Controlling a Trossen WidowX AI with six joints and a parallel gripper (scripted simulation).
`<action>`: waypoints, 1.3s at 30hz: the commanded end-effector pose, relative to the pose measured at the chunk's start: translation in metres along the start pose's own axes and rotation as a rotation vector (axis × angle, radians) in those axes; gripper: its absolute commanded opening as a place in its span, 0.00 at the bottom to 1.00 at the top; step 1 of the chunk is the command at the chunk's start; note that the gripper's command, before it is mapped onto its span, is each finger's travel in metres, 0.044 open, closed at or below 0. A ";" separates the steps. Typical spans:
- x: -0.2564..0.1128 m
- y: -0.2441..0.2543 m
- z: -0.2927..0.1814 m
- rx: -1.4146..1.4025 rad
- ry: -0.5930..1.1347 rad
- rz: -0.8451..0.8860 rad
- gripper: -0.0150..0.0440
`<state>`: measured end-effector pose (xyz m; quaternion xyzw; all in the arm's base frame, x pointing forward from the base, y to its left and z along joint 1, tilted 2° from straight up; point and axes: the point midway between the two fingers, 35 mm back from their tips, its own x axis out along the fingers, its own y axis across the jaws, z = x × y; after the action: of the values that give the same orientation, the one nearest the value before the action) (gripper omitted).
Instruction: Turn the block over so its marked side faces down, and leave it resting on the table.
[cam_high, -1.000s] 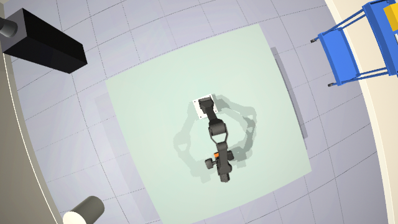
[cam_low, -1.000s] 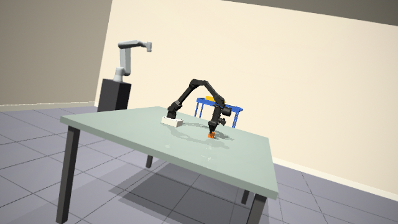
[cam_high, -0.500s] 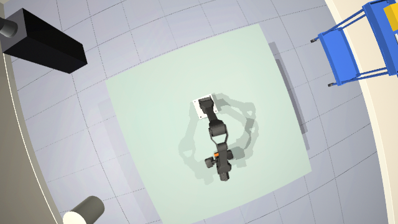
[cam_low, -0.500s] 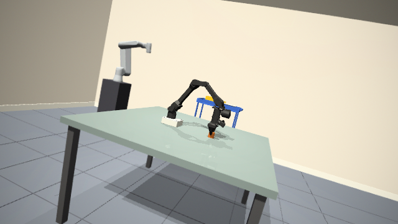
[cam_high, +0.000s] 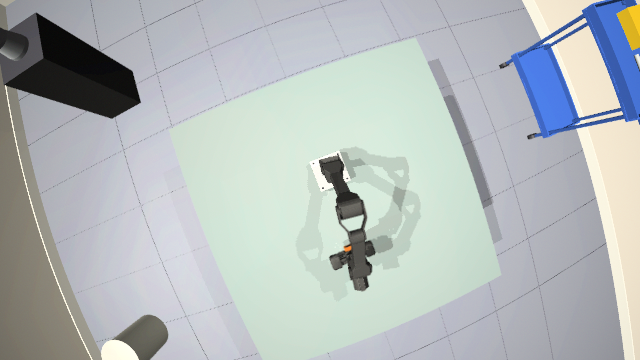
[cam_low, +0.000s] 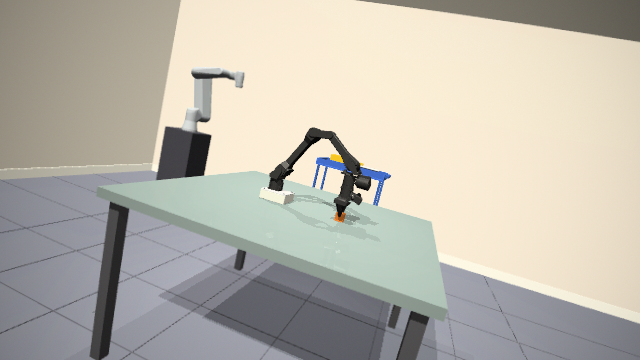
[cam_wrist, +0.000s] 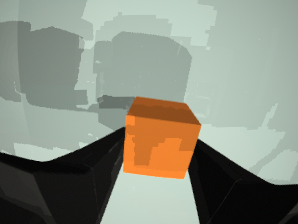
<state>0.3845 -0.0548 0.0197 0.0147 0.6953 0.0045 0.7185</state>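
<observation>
The orange block (cam_high: 348, 248) (cam_low: 339, 218) (cam_wrist: 159, 150) is held between the two black fingers of my gripper (cam_low: 340, 214) (cam_wrist: 158, 137). The gripper points down and is shut on the block, one finger on each side of it. In the wrist view the block looks slightly tilted, with one broad bright face and a darker, narrower face showing. No mark shows on either face; the marked side is hidden. The block is at or just above the pale green table (cam_high: 260, 150) (cam_low: 200, 210); I cannot tell whether it touches.
The arm's white base (cam_high: 317, 175) (cam_low: 276, 196) stands on the table behind the gripper. Off the table are a blue cart (cam_high: 545, 92) (cam_low: 350, 166) and a black pedestal (cam_high: 75, 75) (cam_low: 182, 155) with a grey arm (cam_low: 202, 97).
</observation>
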 end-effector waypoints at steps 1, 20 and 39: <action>0.000 0.000 0.000 0.005 0.000 -0.002 0.45; -0.027 -0.001 0.001 0.006 -0.052 -0.002 0.25; -0.020 -0.001 0.002 0.009 -0.333 -0.001 0.25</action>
<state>0.3863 -0.0568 0.0386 0.0156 0.5813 -0.0007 0.8136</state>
